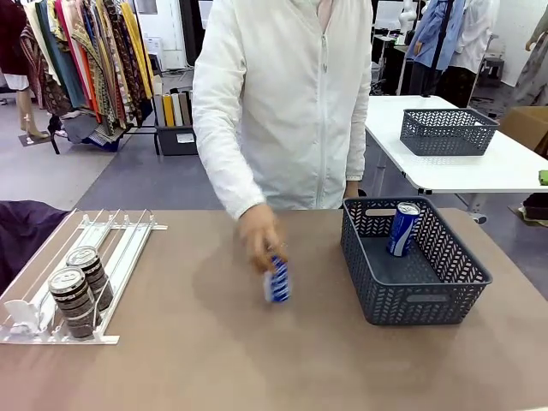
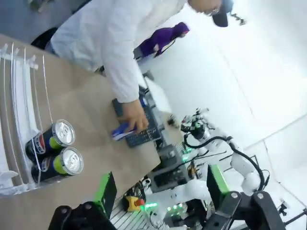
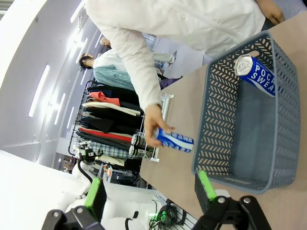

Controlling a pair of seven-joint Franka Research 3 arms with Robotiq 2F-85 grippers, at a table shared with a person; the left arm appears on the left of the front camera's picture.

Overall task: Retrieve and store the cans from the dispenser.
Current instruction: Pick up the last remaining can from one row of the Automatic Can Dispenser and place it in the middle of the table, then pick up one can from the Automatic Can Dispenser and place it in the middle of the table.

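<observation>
The white dispenser [image 1: 128,235] lies at the table's left with two dark banded cans [image 1: 81,287] in its lanes. At the table's middle a person's hand [image 1: 257,233] grips a blue can [image 1: 277,281] above the table. Another blue can [image 1: 402,228] leans inside the dark grey basket [image 1: 428,295] on the right. My left gripper [image 2: 160,191] is open and empty, above the table near the dispenser [image 2: 19,86] and its dark cans [image 2: 57,153]. My right gripper [image 3: 149,189] is open and empty, in front of the basket [image 3: 216,115] with the can [image 3: 254,72] inside.
A second grey basket [image 1: 448,130] sits on a white table at the back right. A dark cloth [image 1: 26,231] lies beyond the table's left edge. The person stands at the far side, one arm reaching over the middle.
</observation>
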